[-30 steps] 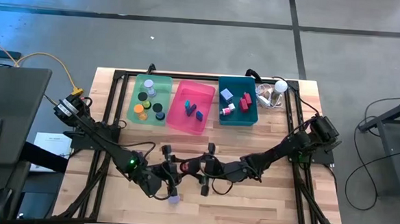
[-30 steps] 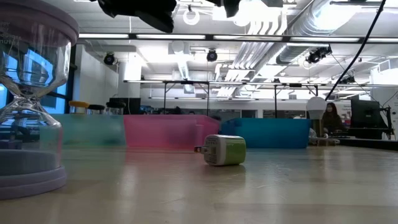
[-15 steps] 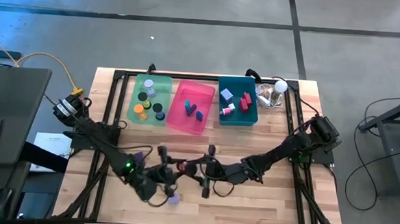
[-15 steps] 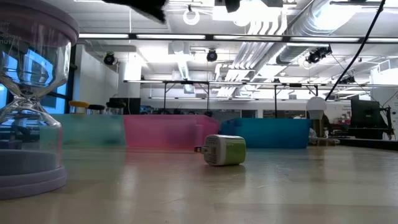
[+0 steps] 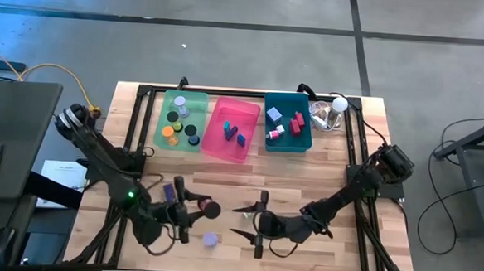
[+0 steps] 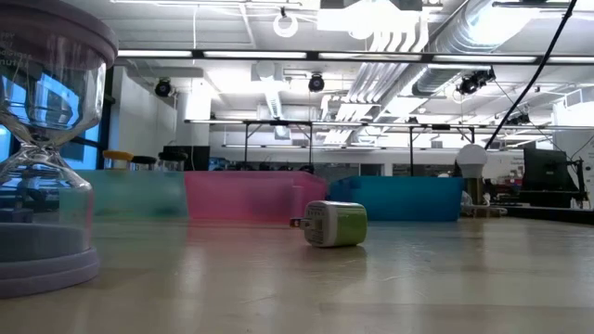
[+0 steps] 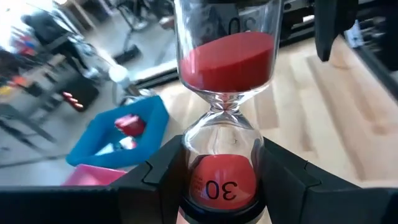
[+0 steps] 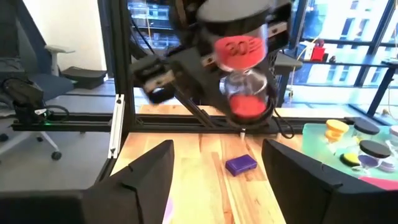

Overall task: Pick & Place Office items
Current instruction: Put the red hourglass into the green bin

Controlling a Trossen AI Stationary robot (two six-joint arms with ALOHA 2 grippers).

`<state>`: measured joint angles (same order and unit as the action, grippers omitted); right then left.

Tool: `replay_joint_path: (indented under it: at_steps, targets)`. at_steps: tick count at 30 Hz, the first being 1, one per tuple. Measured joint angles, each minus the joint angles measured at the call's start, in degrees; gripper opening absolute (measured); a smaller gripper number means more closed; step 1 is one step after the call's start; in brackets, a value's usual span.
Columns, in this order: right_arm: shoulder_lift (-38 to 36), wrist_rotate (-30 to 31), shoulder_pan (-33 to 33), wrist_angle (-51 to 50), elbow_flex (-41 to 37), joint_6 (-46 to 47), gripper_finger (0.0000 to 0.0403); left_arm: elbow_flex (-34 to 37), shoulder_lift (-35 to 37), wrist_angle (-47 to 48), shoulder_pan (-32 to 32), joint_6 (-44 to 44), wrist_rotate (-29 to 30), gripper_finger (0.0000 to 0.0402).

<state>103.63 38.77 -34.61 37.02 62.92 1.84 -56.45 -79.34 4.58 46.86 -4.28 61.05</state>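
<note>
My left gripper [image 5: 195, 208] is shut on a red-sand hourglass [image 5: 210, 207] over the table's middle, left of centre. My right gripper [image 5: 244, 221] hangs open just right of it, fingers pointing at it [image 8: 217, 152], touching nothing. A lavender hourglass [image 5: 210, 239] stands upright on its base near the near edge [image 6: 46, 148]. A small purple block [image 8: 241, 164] and a white-and-green plug block [image 6: 334, 224] lie flat on the wood. Coloured discs and blocks sit in the three bins. My left gripper pinches the red hourglass between its two fingers [image 7: 155, 180] at the bulb next to the end cap marked 30 [image 7: 224, 190]. The fingers lie across the glass. It is lifted clear of the table and tilted, with sand in both bulbs [image 8: 247, 102].
A green bin [image 5: 182, 118], a pink bin [image 5: 231, 129] and a teal bin [image 5: 287, 121] stand in a row along the far side. A white ball-topped clear gadget [image 5: 335, 107] stands right of the teal bin. Black frame rails [image 5: 133, 146] run along the table's left and right sides.
My left gripper has drawn back toward the table's left, carrying the red hourglass with it. My right gripper has shifted toward the near edge, and the two now stand apart. The dark arm at the top of the low view has left that picture.
</note>
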Motion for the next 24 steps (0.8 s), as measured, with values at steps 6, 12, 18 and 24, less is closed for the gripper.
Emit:
replay_joint_path:
  at_steps: [6,12,18,24]
  targets:
    - [0.00,2.95,-0.68,0.52,0.00,-0.56,0.0231,-3.53,7.13,19.73,-4.83,-12.20,-11.36,0.0159]
    - [0.00,3.12,-0.53,0.50,-0.04,-0.58,0.0231,-12.53,7.23,47.87,-13.84,-17.05,-16.23,0.0159]
    - [0.00,3.32,-0.50,0.51,-0.09,-0.58,0.0231,-21.05,3.47,73.75,-26.79,-17.21,-19.15,0.0169]
    - [0.00,3.30,0.18,0.43,-0.09,-0.57,0.0231,-23.10,-2.22,85.17,-41.98,-9.73,-15.57,0.0166]
